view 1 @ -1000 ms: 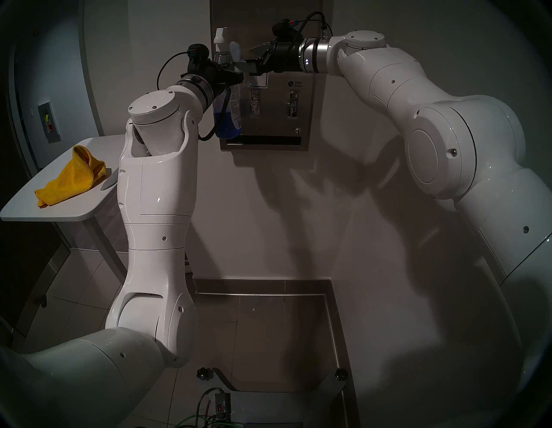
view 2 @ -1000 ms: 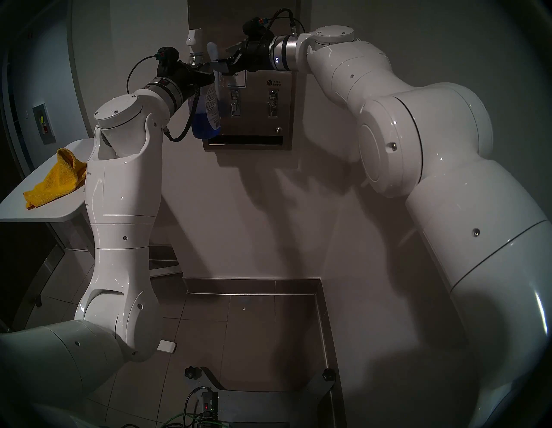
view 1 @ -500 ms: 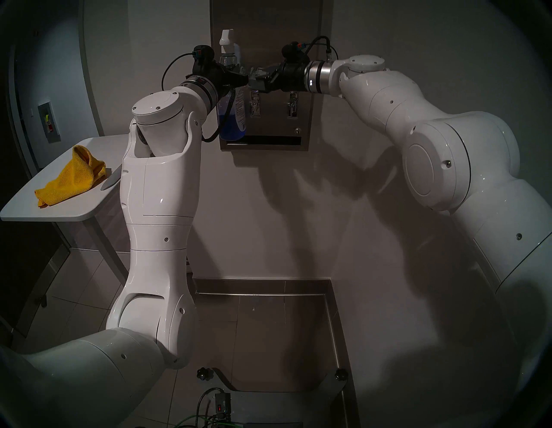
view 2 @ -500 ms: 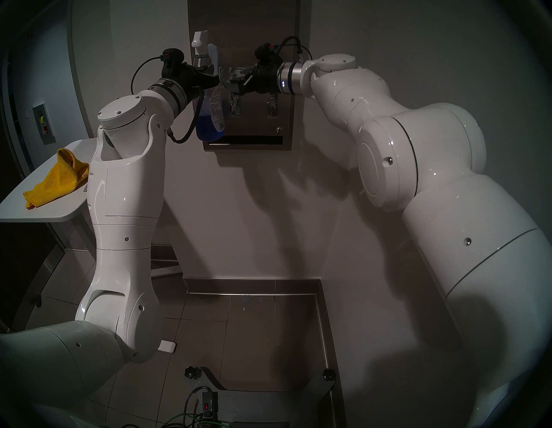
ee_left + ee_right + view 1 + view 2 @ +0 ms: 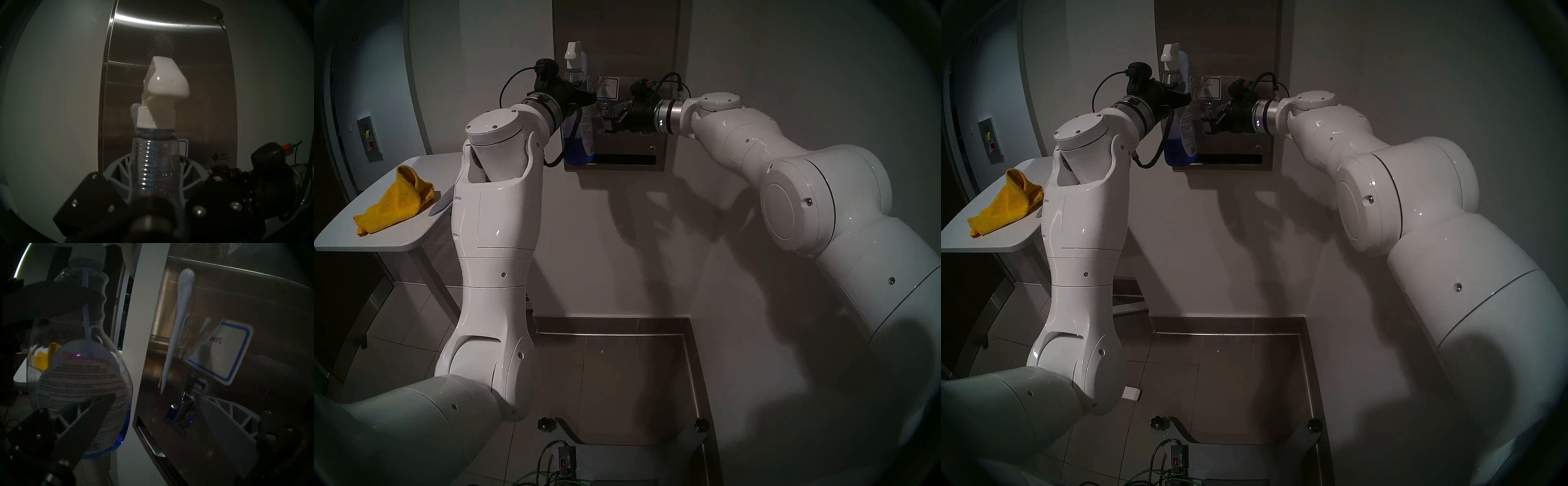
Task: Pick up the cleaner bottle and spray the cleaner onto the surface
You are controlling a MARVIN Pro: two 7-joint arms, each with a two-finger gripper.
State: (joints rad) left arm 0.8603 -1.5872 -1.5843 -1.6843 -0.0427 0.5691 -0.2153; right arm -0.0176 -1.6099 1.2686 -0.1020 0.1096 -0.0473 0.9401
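Upper centre of the head view: left tool clamped on the ribbed neck of the cleaner bottle, bottle upright, blue cleaner sitting in its lower part. White spray head points at the steel panel, close to it but not touching, as far as the left wrist view shows.

Right tool sits just right of the bottle at label height, jaws wide, holding nothing. In the right wrist view one finger lies across the bottle's label, the other low in front of the panel.

A pale streak of foam runs down the panel left of the blue-edged sticker; fine droplets speckle the steel near it. So some cleaner is already on the surface.

Yellow cloth on the tabletop, lower left, untouched.

Step in hand, my reading: spraying, bottle aimed. The right tool is below the trigger, which is hidden from it here. Next spray likely calls for lifting that tool to the trigger under the spray head and squeezing, while the left grip keeps the nozzle on the panel.
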